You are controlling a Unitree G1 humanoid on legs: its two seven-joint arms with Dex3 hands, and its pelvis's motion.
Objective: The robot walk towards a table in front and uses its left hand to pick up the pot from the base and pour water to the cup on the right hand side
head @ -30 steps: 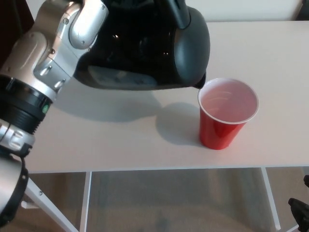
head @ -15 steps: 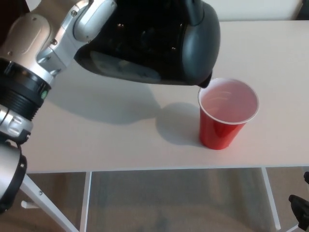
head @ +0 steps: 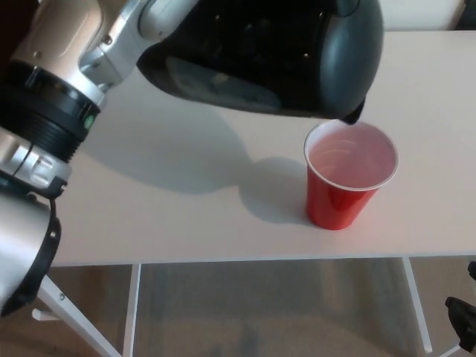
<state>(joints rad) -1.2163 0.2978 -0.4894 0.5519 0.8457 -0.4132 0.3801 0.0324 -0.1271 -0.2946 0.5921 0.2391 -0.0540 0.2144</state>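
Left hand's fingers hidden at the frame top, can't tell the grip; only the left arm (head: 59,97) shows, carrying the pot (head: 275,56). Pot tilted, spout now over the cup (head: 349,175) rim, shifted right and higher than before. Cup unmoved on table (head: 149,216). Right hand (head: 462,321) barely visible at lower right, state unclear.

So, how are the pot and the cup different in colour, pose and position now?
The pot is black and glossy; the cup is red outside and white inside. The pot is tilted with its spout down over the cup's rim; the cup stands upright. The pot is held up in the air; the cup rests on the table. Both are over the same pale table.
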